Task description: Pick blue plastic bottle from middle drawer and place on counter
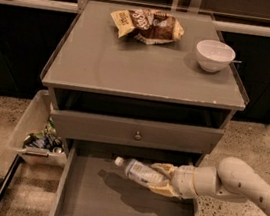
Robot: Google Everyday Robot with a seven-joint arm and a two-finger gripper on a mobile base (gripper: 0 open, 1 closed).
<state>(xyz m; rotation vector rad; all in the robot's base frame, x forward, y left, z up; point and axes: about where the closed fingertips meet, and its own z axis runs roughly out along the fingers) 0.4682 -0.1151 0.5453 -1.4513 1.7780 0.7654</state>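
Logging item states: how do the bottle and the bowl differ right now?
The blue plastic bottle is held sideways by the gripper over the middle drawer; the white bowl stands upright on the counter. The bottle is slim and capped; the bowl is round and open. Both are pale.

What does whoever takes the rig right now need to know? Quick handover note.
Gripper: shut on the blue plastic bottle, reaching in from the right over the open middle drawer.
Bottle: lying sideways in the grip, cap pointing left, apparently just off the drawer floor, with its shadow beneath it.
Counter: snack bag and white bowl at the back, bare surface in front.
Done: grasp.
Left: lift out past the drawer front above, set the bottle on the counter, release.
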